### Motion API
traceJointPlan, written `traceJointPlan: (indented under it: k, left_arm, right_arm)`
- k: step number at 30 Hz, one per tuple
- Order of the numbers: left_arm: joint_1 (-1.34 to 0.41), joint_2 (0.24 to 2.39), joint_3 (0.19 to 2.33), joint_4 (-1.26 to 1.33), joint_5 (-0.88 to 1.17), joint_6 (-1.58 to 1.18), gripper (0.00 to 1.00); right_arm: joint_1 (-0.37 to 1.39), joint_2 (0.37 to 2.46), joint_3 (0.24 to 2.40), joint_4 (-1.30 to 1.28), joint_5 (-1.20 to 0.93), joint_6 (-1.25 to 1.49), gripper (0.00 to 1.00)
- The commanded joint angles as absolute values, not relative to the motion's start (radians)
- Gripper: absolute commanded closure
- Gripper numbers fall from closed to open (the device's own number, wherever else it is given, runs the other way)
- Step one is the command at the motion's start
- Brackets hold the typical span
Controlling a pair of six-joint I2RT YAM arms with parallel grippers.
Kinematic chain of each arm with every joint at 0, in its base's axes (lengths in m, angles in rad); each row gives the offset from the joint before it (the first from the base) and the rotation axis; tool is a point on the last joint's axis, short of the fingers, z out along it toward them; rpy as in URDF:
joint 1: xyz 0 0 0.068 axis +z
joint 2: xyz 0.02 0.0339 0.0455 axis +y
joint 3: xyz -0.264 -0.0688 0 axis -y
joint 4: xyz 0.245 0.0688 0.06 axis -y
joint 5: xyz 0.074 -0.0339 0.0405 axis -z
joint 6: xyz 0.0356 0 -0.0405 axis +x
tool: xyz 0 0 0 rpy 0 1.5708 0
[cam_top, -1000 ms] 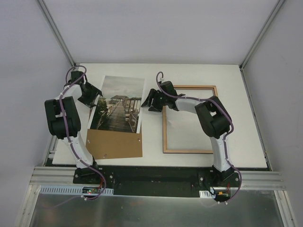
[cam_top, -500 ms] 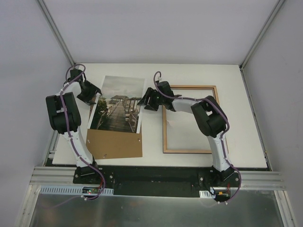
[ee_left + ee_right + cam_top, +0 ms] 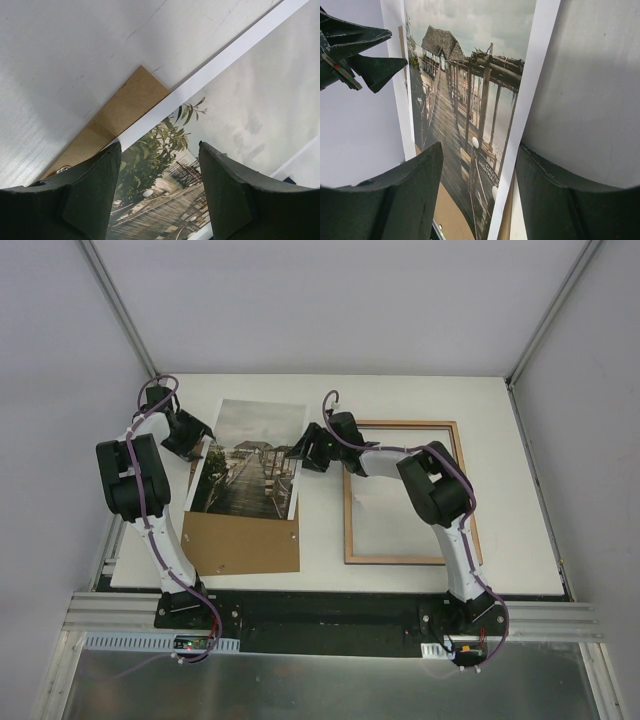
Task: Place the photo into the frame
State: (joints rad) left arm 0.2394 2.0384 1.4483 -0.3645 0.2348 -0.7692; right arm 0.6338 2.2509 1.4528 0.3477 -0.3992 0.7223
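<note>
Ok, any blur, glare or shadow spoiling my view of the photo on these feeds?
Top external: even light, sharp, no glare on the photo, only soft shadows. Left wrist: photo border crisp; left gripper fingers dark, blurred. Right wrist: photo sharp but steeply foreshortened; right gripper fingers soft, table beside it shaded.

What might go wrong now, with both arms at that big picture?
The photo is thin paper; the left tool and right tool, both open at its opposite edges, might crease or buckle it when pinching. Its near end overlaps the brown board, which may get dragged along. The frame lies apart, so a floppy carry could miss it.
</note>
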Motion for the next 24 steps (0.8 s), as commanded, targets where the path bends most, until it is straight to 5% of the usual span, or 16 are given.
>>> traceJointPlan:
  k: [1,11,16,24]
  left_arm:
    - [0.239,2.075,1.450,-0.385,0.242,-0.758,0.37]
    - [0.241,2.042,1.457,-0.385,0.278,-0.744,0.37]
    - [0.239,1.982,1.456,-0.385,0.308,-0.735,0.37]
    - [0.218,1.766,1.407,-0.387,0.347,-0.723,0.34]
  right_arm:
    - [0.644,2.240,1.440,0.446,-0.433,0.755,0.42]
    - [0.641,2.243,1.462,0.486,-0.456,0.764,0.73]
    - [0.641,2.232,1.505,0.427,-0.460,0.713,0.99]
    - [0.641,2.056,1.511,0.232,-0.393,0.516,0.99]
